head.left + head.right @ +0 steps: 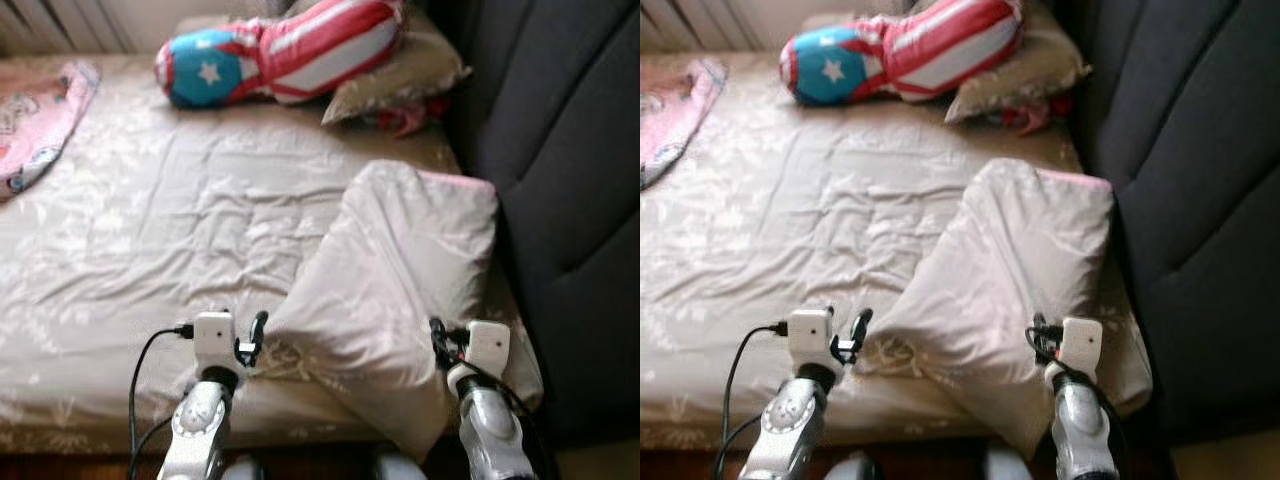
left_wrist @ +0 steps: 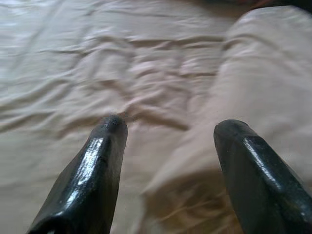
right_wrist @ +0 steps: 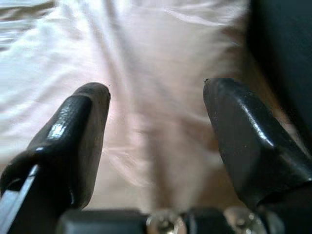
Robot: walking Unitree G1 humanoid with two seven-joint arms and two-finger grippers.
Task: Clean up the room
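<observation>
Beige pillow lies on the bed; left tool and right tool flank its near end, both spread open, gripping nothing.

A plump beige pillow lies tilted on the bed's near right corner beside the dark headboard, while a red, white and blue star-printed cushion rests at the far end against another pillow.

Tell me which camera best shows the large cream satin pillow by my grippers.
Left eye view: the whole large cream satin pillow lies between the left gripper and right gripper. The right eye view matches; wrist views show only blurred patches of it.
</observation>
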